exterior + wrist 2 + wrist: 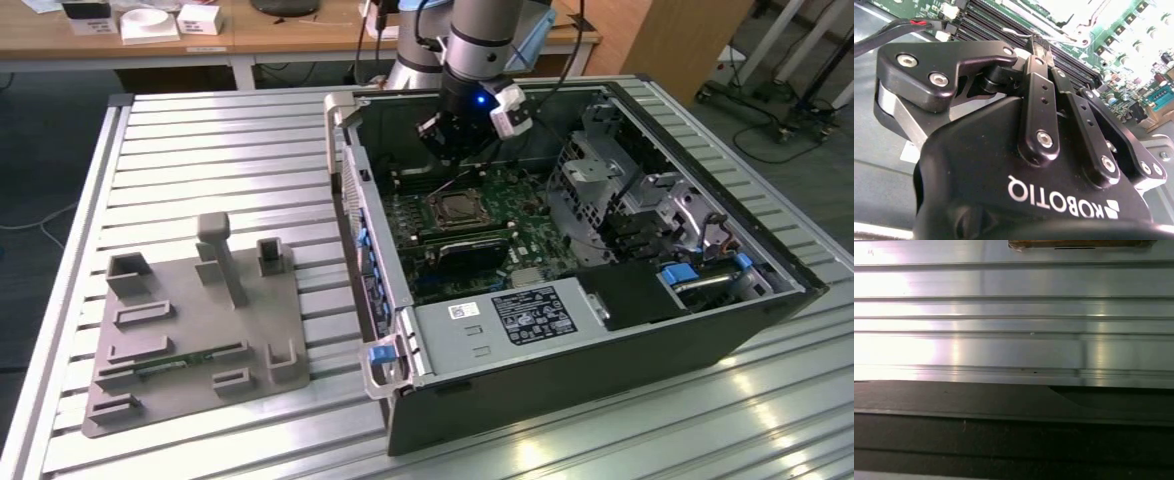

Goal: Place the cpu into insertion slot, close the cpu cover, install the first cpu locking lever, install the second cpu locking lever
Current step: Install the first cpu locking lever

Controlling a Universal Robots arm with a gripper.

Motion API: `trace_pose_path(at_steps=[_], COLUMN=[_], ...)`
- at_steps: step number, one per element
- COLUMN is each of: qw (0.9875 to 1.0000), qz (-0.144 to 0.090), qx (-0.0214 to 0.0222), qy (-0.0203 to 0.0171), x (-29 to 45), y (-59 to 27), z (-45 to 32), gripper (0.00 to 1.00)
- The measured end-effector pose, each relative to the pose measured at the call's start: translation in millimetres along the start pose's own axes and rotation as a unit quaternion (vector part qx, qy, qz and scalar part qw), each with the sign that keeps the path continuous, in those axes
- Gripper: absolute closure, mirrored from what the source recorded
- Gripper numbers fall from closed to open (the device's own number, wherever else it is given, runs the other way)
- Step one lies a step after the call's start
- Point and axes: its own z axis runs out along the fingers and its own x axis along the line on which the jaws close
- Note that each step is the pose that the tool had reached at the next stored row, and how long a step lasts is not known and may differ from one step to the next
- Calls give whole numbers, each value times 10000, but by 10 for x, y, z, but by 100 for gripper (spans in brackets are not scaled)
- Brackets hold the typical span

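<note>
The open computer case [561, 375] lies on the slatted table with its green board facing up. The insertion slot [462, 210], a square socket with a silvery rim, sits in the middle of that board. My gripper [451, 152] hangs inside the case just beyond the socket, towards the far wall. In the second wrist view the gripper [1040, 46] has its black fingers [1036, 100] pressed together, their tips close to a thin silvery locking lever [1016, 32]. The bright metal cpu cover [1074, 20] lies just past the tips. The cpu is hidden.
Long black memory slots [989, 25] run beside the fingertips. A metal drive cage [627, 190] fills the case on the exterior view's right. A grey fixture plate [200, 330] with upright posts stands on the aluminium table [1014, 315] at the exterior view's left.
</note>
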Motion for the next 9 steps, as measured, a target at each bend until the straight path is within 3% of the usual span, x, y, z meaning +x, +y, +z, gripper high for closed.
trace_pose_path(at_steps=[9], qw=[10000], qz=[0], qx=[1], qy=[1], x=[33], y=[2], z=[-35], gripper=[90])
